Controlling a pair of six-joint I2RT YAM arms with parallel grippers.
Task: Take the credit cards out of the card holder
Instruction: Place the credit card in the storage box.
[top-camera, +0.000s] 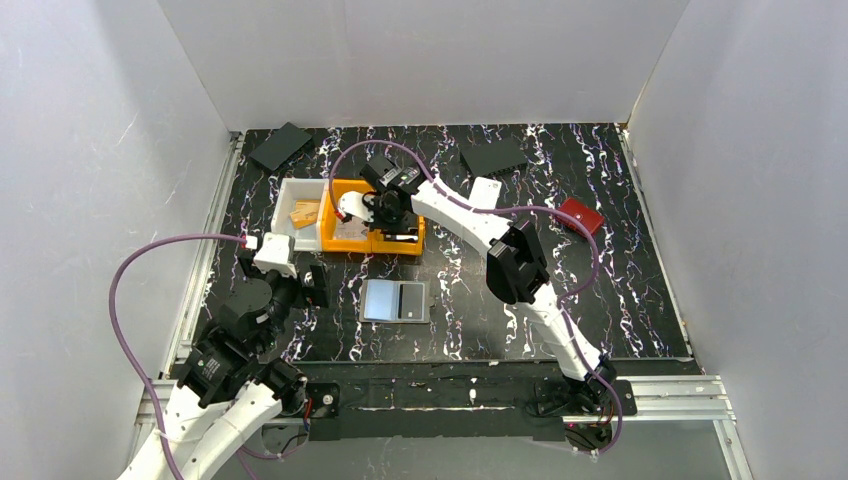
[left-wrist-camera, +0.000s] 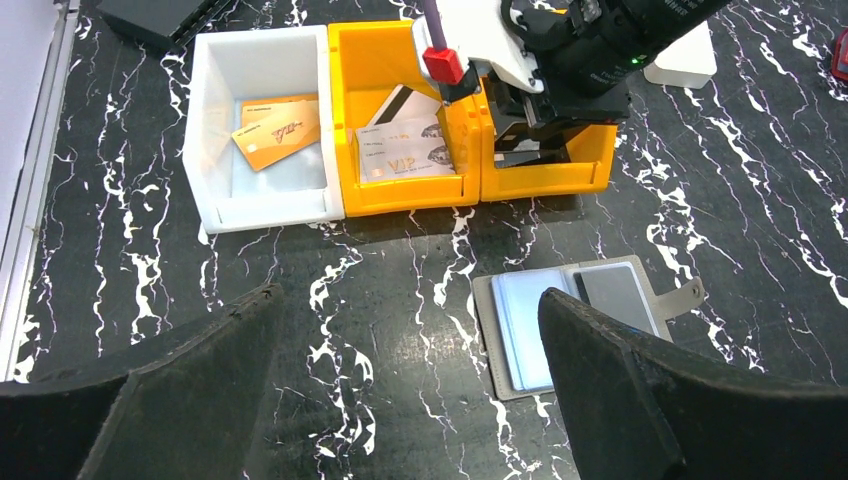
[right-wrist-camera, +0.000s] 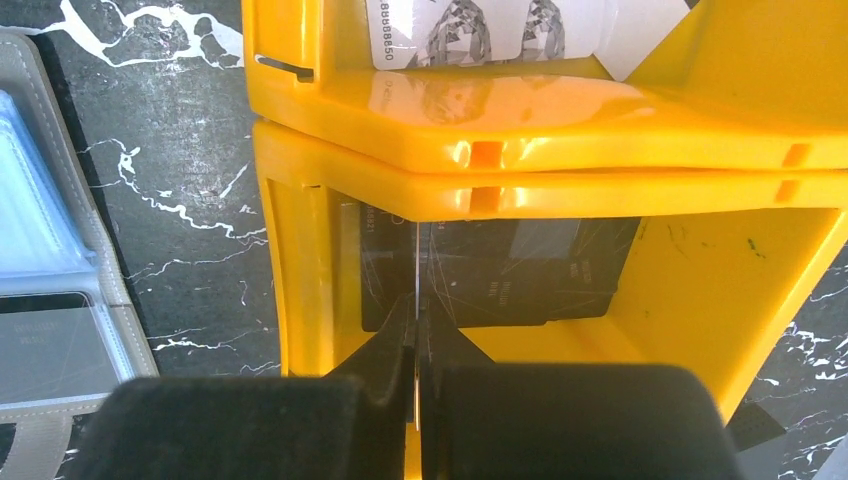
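Lying open and flat on the black marbled table (top-camera: 650, 280), the card holder (top-camera: 396, 301) sits just in front of the bins. It has pale blue plastic sleeves in one half and a grey card (left-wrist-camera: 615, 298) in the other. The left gripper (left-wrist-camera: 410, 400) hovers high beside it, fingers wide apart and empty. The right gripper (right-wrist-camera: 416, 312) hangs inside the right yellow bin (right-wrist-camera: 300, 260), fingers pressed together over a dark card (right-wrist-camera: 520, 275); I cannot tell whether they pinch anything. A white card (left-wrist-camera: 405, 155) lies in the left yellow bin (left-wrist-camera: 346, 100), and orange cards (left-wrist-camera: 275, 130) lie in the white bin (left-wrist-camera: 260, 60).
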